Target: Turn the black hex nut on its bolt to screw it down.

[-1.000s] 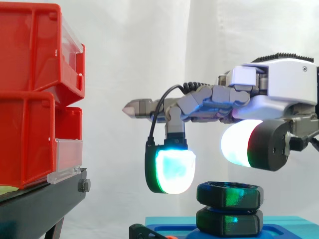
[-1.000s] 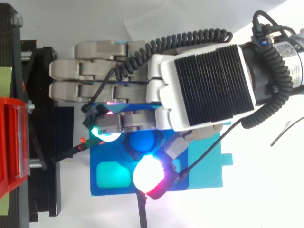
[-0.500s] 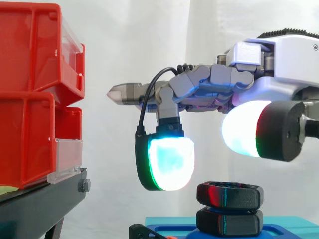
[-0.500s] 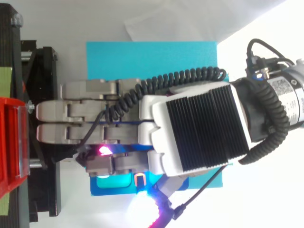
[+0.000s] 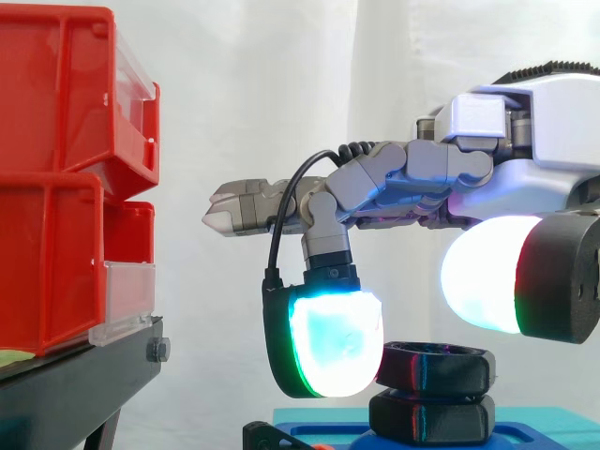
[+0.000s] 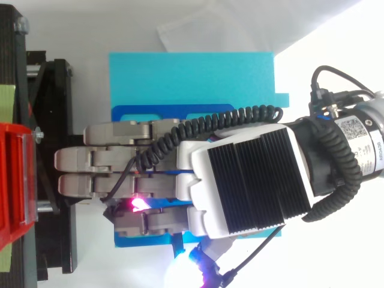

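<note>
The hand (image 5: 412,178) is hanging wide over the blue fixture (image 5: 534,418), holding nothing. Most fingers are reaching straight toward the red bins (image 5: 56,178) at 9 o'clock. Compared with half a second earlier, it is sitting lower in the side view. Its cyan-green fingertip pad (image 5: 333,342) is now level with the black hex nut (image 5: 436,368), just at the nut's 9 o'clock. Whether they are touching cannot be told. The white thumb pad (image 5: 483,277) is hovering at the nut's 1 o'clock, further right than before. The nut is sitting at 5 o'clock in the side view, stacked on a second black hex piece (image 5: 431,418). From above, the hand is lying further toward 6 o'clock, uncovering more of the turquoise sheet. A white label (image 6: 359,135) on the wrist is showing print too small to read.
</note>
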Action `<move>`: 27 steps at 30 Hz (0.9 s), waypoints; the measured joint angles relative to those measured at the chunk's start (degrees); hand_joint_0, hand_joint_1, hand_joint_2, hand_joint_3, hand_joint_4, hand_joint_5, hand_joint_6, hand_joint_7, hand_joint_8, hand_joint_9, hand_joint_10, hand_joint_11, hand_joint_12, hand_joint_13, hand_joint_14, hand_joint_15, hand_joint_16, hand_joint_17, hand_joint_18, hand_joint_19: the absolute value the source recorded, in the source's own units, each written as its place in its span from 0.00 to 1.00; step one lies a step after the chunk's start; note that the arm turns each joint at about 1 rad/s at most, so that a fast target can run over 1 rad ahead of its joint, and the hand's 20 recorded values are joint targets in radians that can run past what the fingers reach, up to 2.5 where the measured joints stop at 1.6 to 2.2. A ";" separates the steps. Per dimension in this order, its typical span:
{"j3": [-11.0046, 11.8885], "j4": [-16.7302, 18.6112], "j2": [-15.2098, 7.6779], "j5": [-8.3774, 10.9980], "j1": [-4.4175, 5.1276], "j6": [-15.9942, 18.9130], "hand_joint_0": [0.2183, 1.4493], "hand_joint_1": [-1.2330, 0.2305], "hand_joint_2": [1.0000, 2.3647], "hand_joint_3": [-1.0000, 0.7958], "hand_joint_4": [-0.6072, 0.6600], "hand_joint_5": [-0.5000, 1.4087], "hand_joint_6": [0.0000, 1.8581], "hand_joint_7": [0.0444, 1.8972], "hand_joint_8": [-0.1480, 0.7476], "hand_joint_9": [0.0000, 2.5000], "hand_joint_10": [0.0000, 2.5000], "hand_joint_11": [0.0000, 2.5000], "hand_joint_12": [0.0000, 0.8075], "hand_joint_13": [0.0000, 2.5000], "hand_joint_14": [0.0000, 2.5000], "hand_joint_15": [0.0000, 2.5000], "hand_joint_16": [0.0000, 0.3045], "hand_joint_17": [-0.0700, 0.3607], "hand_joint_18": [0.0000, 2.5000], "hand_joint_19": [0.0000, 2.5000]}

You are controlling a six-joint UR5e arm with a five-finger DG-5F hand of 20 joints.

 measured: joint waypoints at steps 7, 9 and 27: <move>0.00 -0.07 0.00 -0.02 -0.06 -0.01 0.21 0.64 0.00 0.28 0.66 0.18 0.40 0.57 0.46 0.08 0.00 0.00 0.42 0.00 0.00 0.00 0.19 0.47 0.05 0.00; 0.00 -0.11 -0.03 -0.04 -0.11 0.00 0.21 0.66 0.00 0.28 0.66 0.18 0.41 0.57 0.46 0.08 0.00 0.00 0.42 0.00 0.00 0.00 0.19 0.47 0.05 0.00; -0.01 -0.60 -0.04 -0.57 -1.48 -0.47 0.21 0.66 0.00 0.28 0.67 0.18 0.41 0.57 0.47 0.08 0.00 0.00 0.42 0.00 0.00 0.00 0.20 0.48 0.05 0.00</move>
